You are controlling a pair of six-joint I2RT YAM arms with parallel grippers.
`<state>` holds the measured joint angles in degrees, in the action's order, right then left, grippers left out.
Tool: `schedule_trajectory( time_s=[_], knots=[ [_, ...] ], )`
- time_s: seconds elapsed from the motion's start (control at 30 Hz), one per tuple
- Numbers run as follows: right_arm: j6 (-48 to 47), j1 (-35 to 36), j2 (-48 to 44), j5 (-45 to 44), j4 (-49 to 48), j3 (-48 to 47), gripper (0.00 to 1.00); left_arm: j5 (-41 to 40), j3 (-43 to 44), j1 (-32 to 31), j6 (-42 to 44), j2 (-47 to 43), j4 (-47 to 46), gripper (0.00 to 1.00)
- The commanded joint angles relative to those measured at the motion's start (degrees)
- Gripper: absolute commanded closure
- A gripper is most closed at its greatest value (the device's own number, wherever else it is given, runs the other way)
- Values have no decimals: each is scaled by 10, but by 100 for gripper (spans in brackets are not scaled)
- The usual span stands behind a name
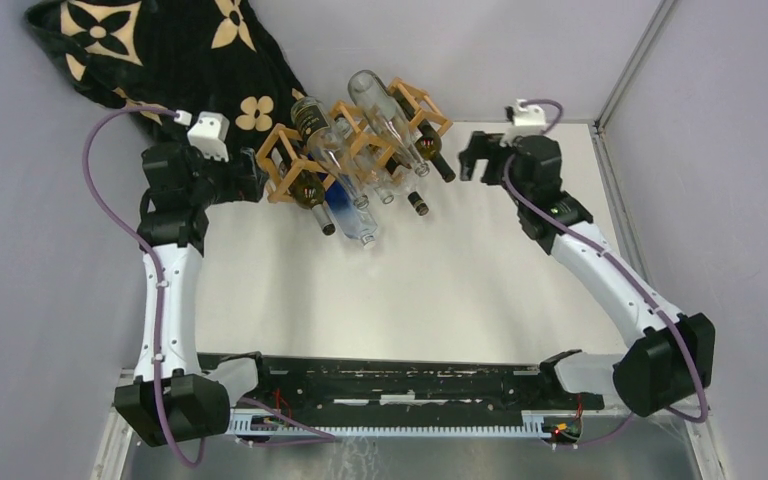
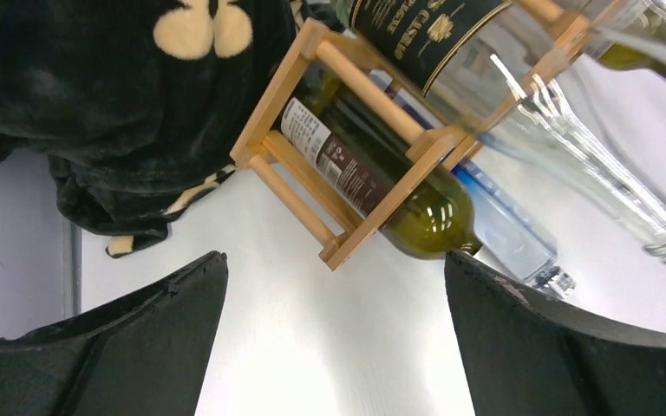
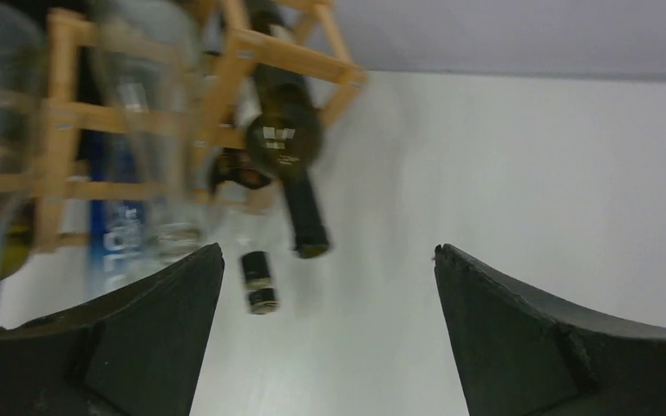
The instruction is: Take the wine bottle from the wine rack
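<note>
Left tool (image 2: 334, 256) is spread wide with nothing in it, hanging high over the white surface (image 1: 410, 290) just off the left end of the wine rack (image 2: 368, 85). The cell nearest to it has a green wine bottle (image 2: 416, 217) lying through it, white label facing up and its shoulder poking out past the wooden sticks. Above that one sits a black-label bottle (image 2: 425, 26) with gold lettering. Next to those, a clear bottle (image 2: 590, 165) slants out toward the near side, with a blue-tinted bottle (image 2: 512, 234) under it. Right tool (image 3: 328, 249) is on the other side, also wide open and empty, near the rack's right end. Its wrist view is pretty blurry, but you can make out a dark wine bottle (image 3: 282, 139) in the end cell, neck sticking out toward the arms. The rack itself sits at the far side of the surface between the two tools, set on a diagonal. Just behind its left end there's a rumpled black cloth (image 1: 160, 50) with cream flower shapes.
</note>
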<state>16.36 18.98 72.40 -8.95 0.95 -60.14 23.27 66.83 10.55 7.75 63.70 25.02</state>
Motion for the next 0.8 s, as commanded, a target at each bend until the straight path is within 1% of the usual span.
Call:
schedule_trajectory(
  time_s=[0.0, 0.13, 0.27, 0.4, 0.53, 0.63, 0.77],
  knots=[
    [-38, 90, 59, 71, 100, -156, 4, 26, 84, 3, -22, 22, 83, 0],
    [-60, 153, 148, 124, 188, -290, 8, 34, 124, 3, -34, 48, 125, 0],
    [-73, 193, 218, 150, 229, -367, 11, 40, 117, 3, -29, 45, 138, 0],
    [-73, 218, 274, 177, 251, -414, 16, 62, 111, 3, -13, 43, 153, 0],
    [-70, 237, 321, 186, 256, -451, 19, 81, 107, 2, 13, 41, 171, 0],
    [-67, 241, 353, 189, 265, -478, 23, 94, 102, 2, 33, 37, 182, 0],
    [-61, 242, 379, 196, 262, -492, 27, 106, 89, 2, 46, 30, 186, 0]
  ],
)
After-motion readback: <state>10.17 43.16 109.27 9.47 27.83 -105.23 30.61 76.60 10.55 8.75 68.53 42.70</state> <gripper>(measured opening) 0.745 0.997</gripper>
